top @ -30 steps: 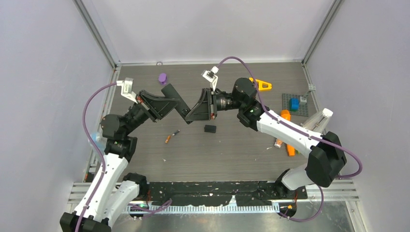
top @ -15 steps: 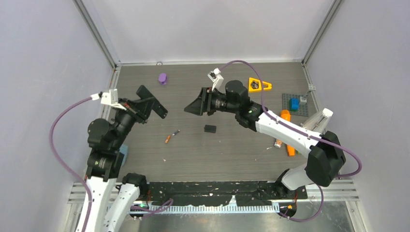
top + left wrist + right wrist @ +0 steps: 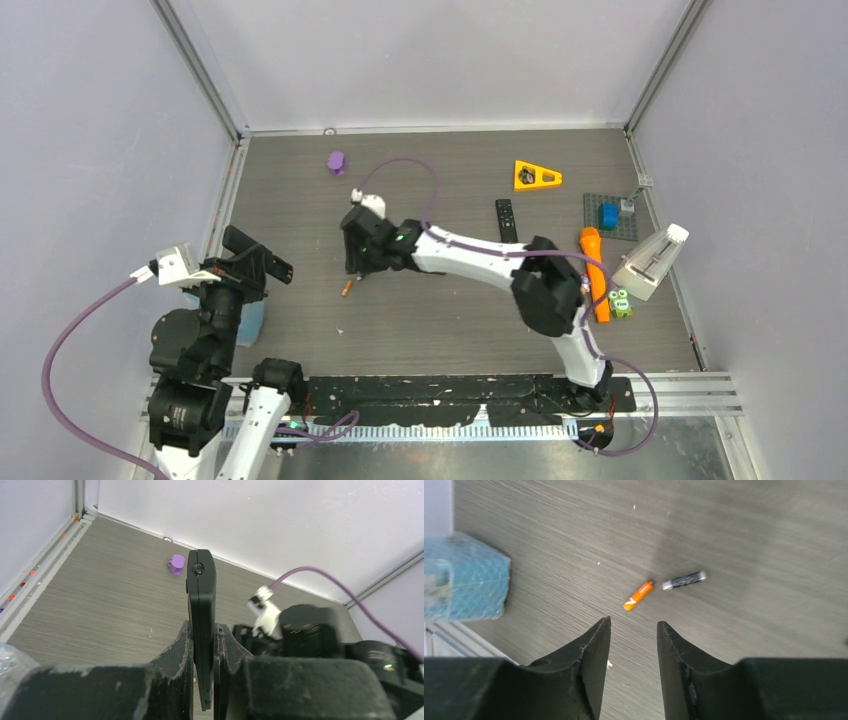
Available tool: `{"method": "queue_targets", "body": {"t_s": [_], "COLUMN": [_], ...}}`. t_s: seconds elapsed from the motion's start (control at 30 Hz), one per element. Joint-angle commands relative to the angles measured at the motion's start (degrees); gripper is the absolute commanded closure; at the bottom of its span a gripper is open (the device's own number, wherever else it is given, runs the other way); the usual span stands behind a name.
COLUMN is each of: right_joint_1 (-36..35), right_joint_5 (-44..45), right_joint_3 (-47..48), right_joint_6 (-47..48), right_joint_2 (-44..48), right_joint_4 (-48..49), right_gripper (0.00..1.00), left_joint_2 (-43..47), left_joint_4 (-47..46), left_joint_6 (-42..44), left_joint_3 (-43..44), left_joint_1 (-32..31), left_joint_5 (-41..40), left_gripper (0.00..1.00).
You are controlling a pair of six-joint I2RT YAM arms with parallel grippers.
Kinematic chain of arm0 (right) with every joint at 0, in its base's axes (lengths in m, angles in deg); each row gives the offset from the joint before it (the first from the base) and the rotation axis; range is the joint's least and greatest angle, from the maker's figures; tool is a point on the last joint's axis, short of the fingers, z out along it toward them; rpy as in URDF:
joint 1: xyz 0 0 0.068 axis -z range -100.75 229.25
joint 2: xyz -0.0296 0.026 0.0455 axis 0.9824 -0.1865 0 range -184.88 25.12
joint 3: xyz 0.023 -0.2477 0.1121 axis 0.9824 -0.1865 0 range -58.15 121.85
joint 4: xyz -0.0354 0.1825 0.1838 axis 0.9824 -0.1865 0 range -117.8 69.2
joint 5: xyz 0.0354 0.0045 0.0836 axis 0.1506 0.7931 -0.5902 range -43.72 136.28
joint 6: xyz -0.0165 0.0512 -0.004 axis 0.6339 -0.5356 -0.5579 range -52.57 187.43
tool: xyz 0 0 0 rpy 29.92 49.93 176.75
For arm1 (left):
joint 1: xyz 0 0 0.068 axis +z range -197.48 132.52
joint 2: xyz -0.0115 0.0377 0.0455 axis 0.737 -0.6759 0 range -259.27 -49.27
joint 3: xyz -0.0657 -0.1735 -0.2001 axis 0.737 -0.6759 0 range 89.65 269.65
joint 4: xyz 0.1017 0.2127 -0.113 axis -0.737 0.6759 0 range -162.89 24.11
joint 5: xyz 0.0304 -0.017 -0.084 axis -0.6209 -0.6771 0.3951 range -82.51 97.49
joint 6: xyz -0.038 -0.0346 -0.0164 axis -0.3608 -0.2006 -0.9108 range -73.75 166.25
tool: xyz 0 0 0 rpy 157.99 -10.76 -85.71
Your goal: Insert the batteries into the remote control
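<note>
My left gripper [image 3: 240,272] is shut on a black remote [image 3: 266,262] and holds it in the air at the near left. In the left wrist view the remote [image 3: 201,595] stands edge-on between the fingers of the left gripper [image 3: 202,632]. My right gripper [image 3: 358,264] is open and empty, pointing down over the table's middle left. In the right wrist view, an orange battery [image 3: 639,594] and a dark grey battery [image 3: 684,580] lie on the table just ahead of the open right gripper [image 3: 634,627]. The orange battery [image 3: 347,289] also shows from above.
A second black remote [image 3: 506,219] lies at centre right. A long orange stick [image 3: 592,262], green toy [image 3: 620,300], white block [image 3: 650,262], grey baseplate [image 3: 626,226], yellow wedge [image 3: 537,176] and purple piece [image 3: 337,161] lie about. A blue pack [image 3: 461,577] sits at the near left.
My left arm has pulled back to the near left with the remote. My right arm has swung left and down over the two batteries, uncovering the second remote.
</note>
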Motion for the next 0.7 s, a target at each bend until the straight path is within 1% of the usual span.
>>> {"method": "queue_targets", "body": {"t_s": [0.0,0.1,0.2,0.3,0.53,0.67], "right_joint_1": [-3.75,-5.95,-8.06,-8.62,-8.68,-8.68], "right_joint_5": [8.27,10.06,13.49,17.33,24.08,25.87], "right_joint_3": [10.42,16.62,19.34,21.85,26.33,28.27], "right_joint_6": [-9.61,-13.19,-15.44,-17.74,-20.16,-18.87], "right_joint_2": [-7.95,-12.52,-16.08,-18.09,-23.04,-25.38], "right_joint_4": [-10.85,-14.90,-16.55,-18.15,-20.10,-19.35], "right_gripper": [0.58,0.57,0.54,0.54,0.53,0.52], "left_joint_2": [1.17,2.74,4.29,5.53,8.66,10.15], "left_joint_4": [3.14,3.85,4.46,5.02,5.85,6.91], "left_joint_6": [-0.45,-0.71,-0.61,-1.20,-2.71,-2.62], "left_joint_3": [1.63,0.52,-0.22,-0.83,-1.98,-1.78], "left_joint_1": [0.27,0.31,0.28,0.31,0.31,0.31], "left_joint_5": [-1.23,-0.90,-1.07,-0.80,-0.52,-0.81], "left_gripper": [1.00,1.00,1.00,1.00,1.00,1.00]}}
